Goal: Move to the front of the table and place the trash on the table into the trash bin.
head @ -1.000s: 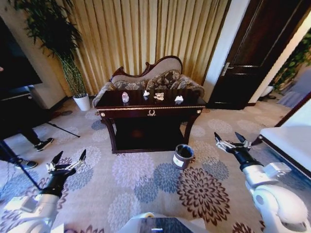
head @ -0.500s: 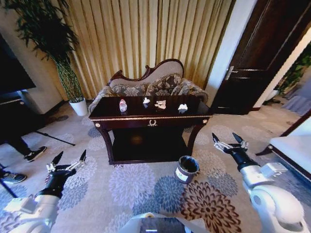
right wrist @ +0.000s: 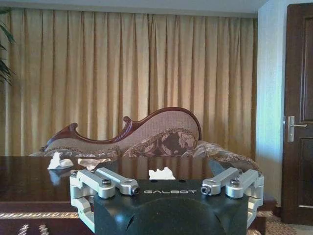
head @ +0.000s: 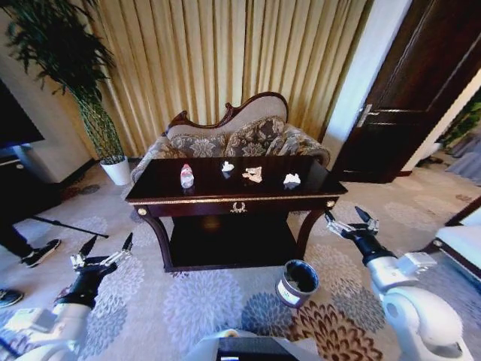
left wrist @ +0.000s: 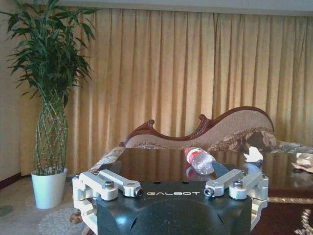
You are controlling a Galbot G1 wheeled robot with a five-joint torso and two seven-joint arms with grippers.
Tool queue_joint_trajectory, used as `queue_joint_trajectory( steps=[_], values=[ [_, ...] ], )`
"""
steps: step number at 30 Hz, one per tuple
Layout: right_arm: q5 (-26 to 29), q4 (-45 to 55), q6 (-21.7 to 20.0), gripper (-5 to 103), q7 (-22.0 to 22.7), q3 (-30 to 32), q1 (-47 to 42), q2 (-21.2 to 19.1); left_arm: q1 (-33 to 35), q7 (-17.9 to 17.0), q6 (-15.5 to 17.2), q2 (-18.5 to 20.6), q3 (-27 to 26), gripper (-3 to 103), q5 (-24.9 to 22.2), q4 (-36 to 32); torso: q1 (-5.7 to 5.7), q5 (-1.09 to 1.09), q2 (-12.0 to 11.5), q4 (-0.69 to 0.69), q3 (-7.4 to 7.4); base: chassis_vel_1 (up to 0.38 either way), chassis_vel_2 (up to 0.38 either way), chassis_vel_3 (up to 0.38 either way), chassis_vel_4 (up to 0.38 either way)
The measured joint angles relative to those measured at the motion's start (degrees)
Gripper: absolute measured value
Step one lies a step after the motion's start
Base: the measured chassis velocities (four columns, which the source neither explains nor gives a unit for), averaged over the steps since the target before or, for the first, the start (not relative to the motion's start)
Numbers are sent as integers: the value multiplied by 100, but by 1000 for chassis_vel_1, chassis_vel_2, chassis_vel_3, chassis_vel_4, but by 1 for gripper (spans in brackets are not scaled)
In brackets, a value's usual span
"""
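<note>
I had both arms low and forward, the left gripper and right gripper with jaws spread and empty. On the dark glossy worktop ahead, the clear red-capped plastic bottle lay left of the white paper scraps, nearer my left arm. The small dark trash bin stood on the carpet, nearer my right.

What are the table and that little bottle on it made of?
The table looks like dark wood with a shiny polish: it mirrors the things on top, and has gold trim. The bottle seems clear plastic, see-through, with a red cap.
</note>
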Motion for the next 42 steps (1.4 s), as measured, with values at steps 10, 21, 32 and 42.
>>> queue_joint_trajectory(
  steps=[10, 21, 32, 42],
  values=[
    [117, -85, -3, 100, 25, -178, 106, -99, 102, 17, -14, -62, -134, 100, -56, -68, 5, 1, -3, 0, 2, -162, 162, 185, -171],
    [371, -931, -1167, 100, 859, -971, 1556, -882, 242, 72, -74, -175, -296, 100, -158, -119, -4, 1, 2, 1, -2, -7, 7, 10, -8],
    [410, -2365, -1768, 100, 1512, -2269, 3357, -1466, 344, 71, 10, -303, -376, 100, -155, -314, 1, 1, 0, 0, 0, 0, 0, 0, 0],
    [397, -3712, -2084, 100, 1599, -3225, 4775, -1452, 261, -24, 221, -329, -347, 100, -140, -379, 1, 0, -1, -1, 1, 0, 0, 0, 0]
  ],
)
